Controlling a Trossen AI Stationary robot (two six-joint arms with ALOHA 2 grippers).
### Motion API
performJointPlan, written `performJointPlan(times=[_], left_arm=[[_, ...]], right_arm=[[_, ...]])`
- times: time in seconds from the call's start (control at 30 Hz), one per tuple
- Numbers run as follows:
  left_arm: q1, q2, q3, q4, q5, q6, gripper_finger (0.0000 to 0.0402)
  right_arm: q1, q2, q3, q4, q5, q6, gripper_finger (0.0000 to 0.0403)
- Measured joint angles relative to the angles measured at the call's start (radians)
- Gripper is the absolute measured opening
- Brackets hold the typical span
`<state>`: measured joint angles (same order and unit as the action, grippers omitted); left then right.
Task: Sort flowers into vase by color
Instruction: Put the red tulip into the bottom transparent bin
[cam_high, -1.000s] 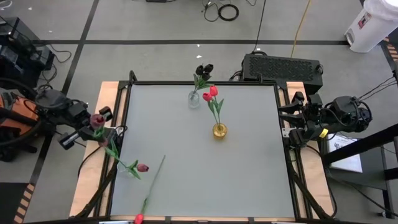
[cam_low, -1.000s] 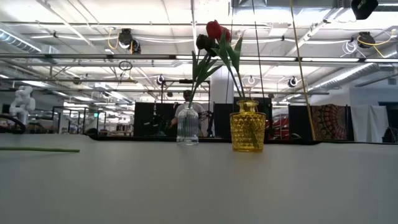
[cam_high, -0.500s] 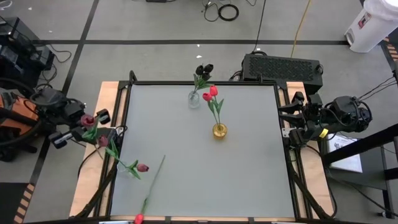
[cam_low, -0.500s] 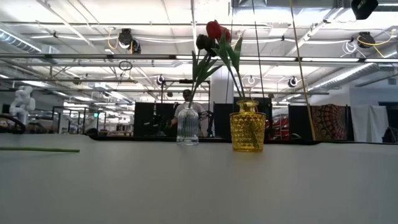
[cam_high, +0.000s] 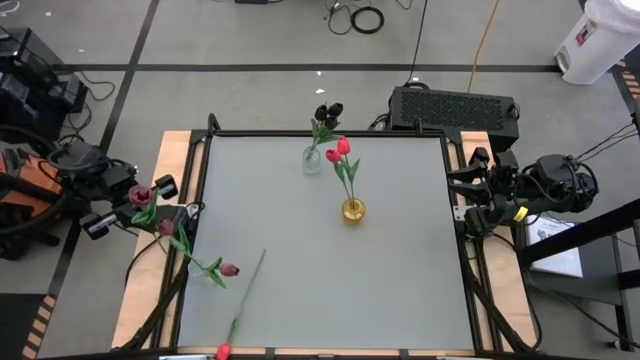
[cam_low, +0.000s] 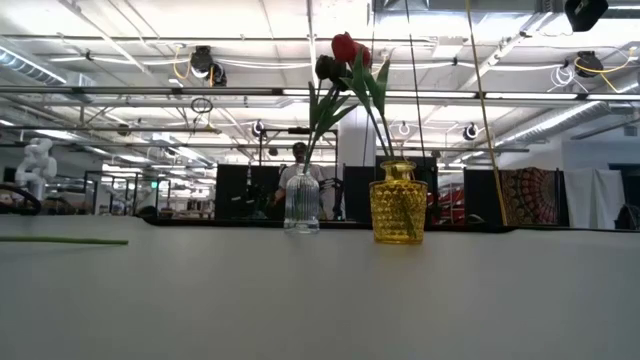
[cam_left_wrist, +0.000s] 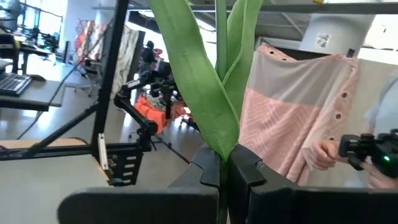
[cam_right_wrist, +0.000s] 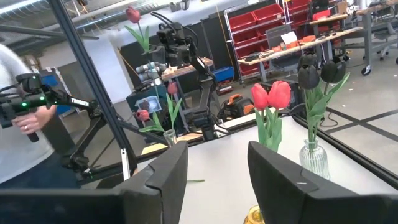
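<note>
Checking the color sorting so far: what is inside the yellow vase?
The yellow vase holds two red tulips on green stems with leaves. Through the textured glass, the low view shows the stems only faintly; whether there is water cannot be told.

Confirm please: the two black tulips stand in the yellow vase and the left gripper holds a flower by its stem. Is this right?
Not quite. The high view shows the black tulips in the clear glass vase; the yellow vase holds the red tulips. The left gripper does hold a flower by its stem.
</note>
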<state>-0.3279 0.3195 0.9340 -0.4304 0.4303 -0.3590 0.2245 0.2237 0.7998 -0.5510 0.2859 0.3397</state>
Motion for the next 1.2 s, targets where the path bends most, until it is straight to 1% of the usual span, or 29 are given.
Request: performJointPlan(times=[0.23,0.37,0.7,0.83,1.2], left_arm=[[0.0,0.0,0.0,0.003,-0.017,-0.051,0.0003],[0.0,0.0,0.0,0.003,-0.057,-0.08,0.0002],[0.0,0.001,0.0,0.008,-0.1,-0.07,0.0002],[0.0,0.007,0.0,0.041,-0.103,-0.053,0.0002],[0.0,0.018,0.0,0.041,-0.096,-0.054,0.0002]], right_arm=[[0.0,0.0,0.0,0.0,0.0,0.0,0.016],[0.0,0.0,0.0,0.0,0.0,0.0,0.016],[0.0,0.0,0.0,0.0,0.0,0.0,0.016],[0.0,0.0,0.0,0.0,0.0,0.0,0.016],[0.0,0.0,0.0,0.0,0.0,0.0,0.016]])
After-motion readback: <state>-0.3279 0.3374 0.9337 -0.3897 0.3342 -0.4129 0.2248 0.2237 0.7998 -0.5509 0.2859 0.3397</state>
